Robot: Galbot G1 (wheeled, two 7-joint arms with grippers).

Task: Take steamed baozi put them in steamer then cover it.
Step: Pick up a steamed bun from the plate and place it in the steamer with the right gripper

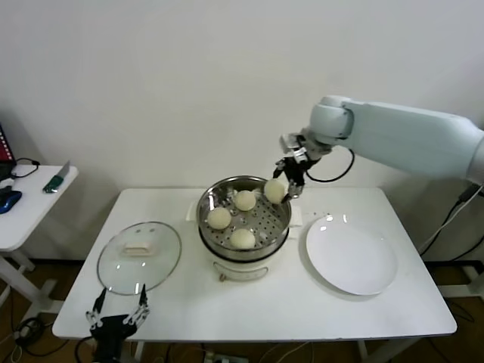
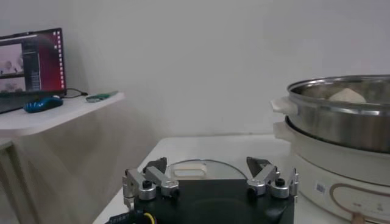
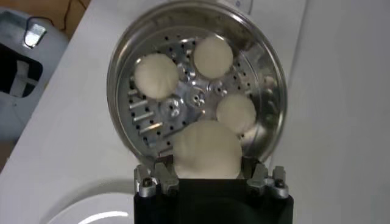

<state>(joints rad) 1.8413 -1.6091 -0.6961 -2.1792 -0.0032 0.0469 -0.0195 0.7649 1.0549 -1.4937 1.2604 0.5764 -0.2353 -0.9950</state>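
Note:
The steel steamer [image 1: 208,203] stands on its white pot base at the table's middle. Three baozi [image 1: 243,239] lie on its perforated floor. My right gripper [image 1: 286,184] is shut on a fourth baozi [image 1: 274,190] and holds it over the steamer's back right rim. In the right wrist view this baozi [image 3: 205,151] sits between the fingers above the steamer [image 3: 125,73]. The glass cover [image 1: 113,265] with its white handle lies flat at the table's left. My left gripper [image 1: 118,313] is open and empty at the front left edge, just before the cover [image 2: 210,168].
A flat white plate [image 1: 350,257] lies right of the steamer. A small side table [image 1: 23,219] with a blue mouse and a green item stands at far left. The steamer's side [image 2: 341,125] rises beside the left gripper in the left wrist view.

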